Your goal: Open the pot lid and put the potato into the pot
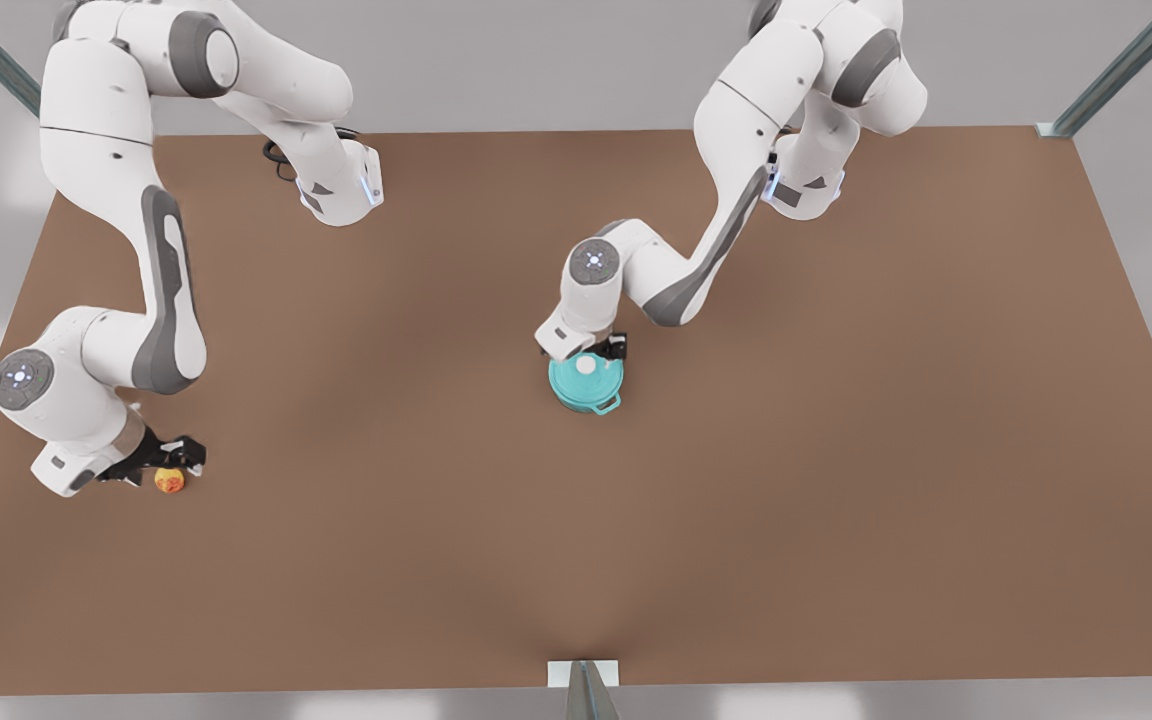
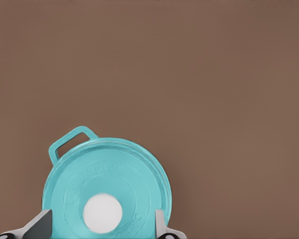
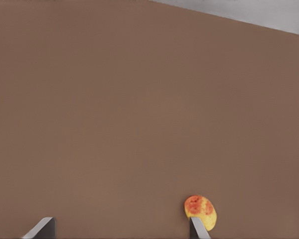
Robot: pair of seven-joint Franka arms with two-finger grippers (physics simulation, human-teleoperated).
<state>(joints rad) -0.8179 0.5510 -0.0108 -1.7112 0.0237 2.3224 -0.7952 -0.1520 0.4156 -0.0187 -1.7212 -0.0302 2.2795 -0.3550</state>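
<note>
The pot lid (image 1: 587,373) sits closed on the pot (image 1: 591,398) at mid-frame on the tabletop (image 1: 836,450); the left hand (image 1: 588,350) spreads open above it. At lower left, the right hand (image 1: 176,462) is open beside the potato (image 1: 169,481).

My own wrist covers the far edge of the pot lid (image 1: 586,374); the pot (image 1: 591,399) shows one handle (the other is hidden). My right fingertip hides part of the potato (image 3: 201,211).
</note>
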